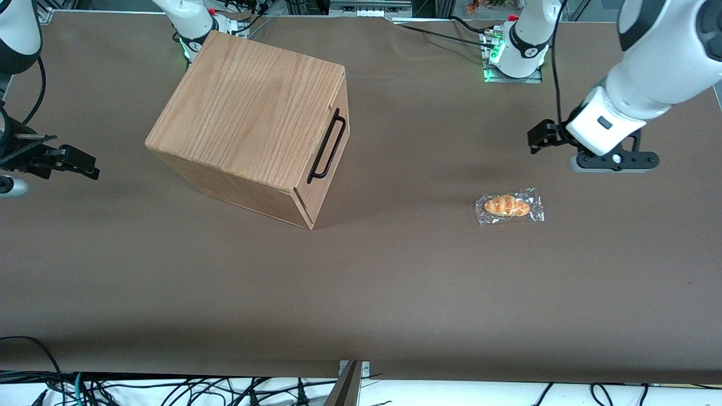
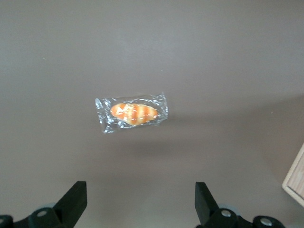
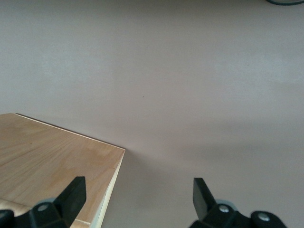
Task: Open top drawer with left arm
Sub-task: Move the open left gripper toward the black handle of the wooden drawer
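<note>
From my station, scanning the front view from its left edge, I first meet the wooden cabinet (image 1: 248, 121) sitting skewed on the brown counter (image 1: 361, 293), toward the parked arm's end. The top drawer (image 1: 334, 141) looks fully shut, its front flush with the box, though at this steep angle I can't be sure of a small gap. Its black bar handle (image 1: 327, 144) runs along that front and faces the working arm's end of the counter.

Next comes a wrapped bread roll (image 1: 509, 206), lying alone on the counter, well apart from the cabinet.

Last, the left arm (image 1: 648, 73) hangs above the counter with its end effector (image 1: 540, 137) a little farther from the camera than the roll. The wrist view shows the fingers (image 2: 76, 202) spread wide, holding nothing, with the roll (image 2: 132, 113) below them.

The reach has barely begun, I judge. To do it well, I'd carry the end effector over to the handle, turn the wrist to match the cabinet's skew so the fingers straddle the bar at its middle, close firmly, then pull straight along the drawer's own axis, avoiding dragging the box.
</note>
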